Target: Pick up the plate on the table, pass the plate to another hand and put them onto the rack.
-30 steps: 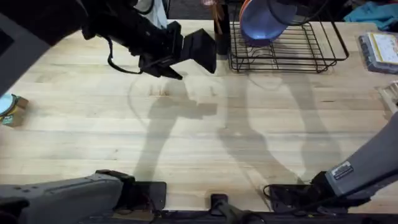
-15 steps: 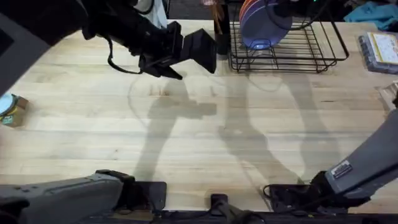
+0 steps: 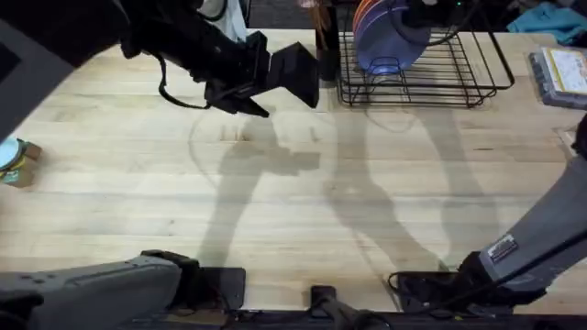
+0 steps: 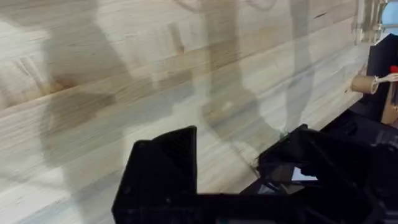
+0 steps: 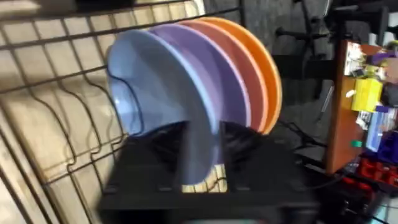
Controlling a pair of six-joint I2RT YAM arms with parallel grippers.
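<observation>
Spreading across the overhead view, the table [image 3: 275, 183] is pale planked wood, shaded by the two arms. At its far edge stands the rack [image 3: 422, 69], black wire. Every other place here is given from that rack. Standing on edge in the rack's slots near its left end, the plate [image 5: 155, 112] is light blue and sits foremost in a row, with a purple plate [image 5: 211, 87] right behind it and an orange plate [image 5: 261, 81] behind that. The right gripper [image 5: 199, 180] is at the blue plate's rim, fingers on either side of it, closed on the edge. The left gripper [image 3: 298, 73] hangs over the table just left of the rack, jaws spread apart and empty. A small box [image 3: 14, 160] lies far left of the rack, at the table's edge.
</observation>
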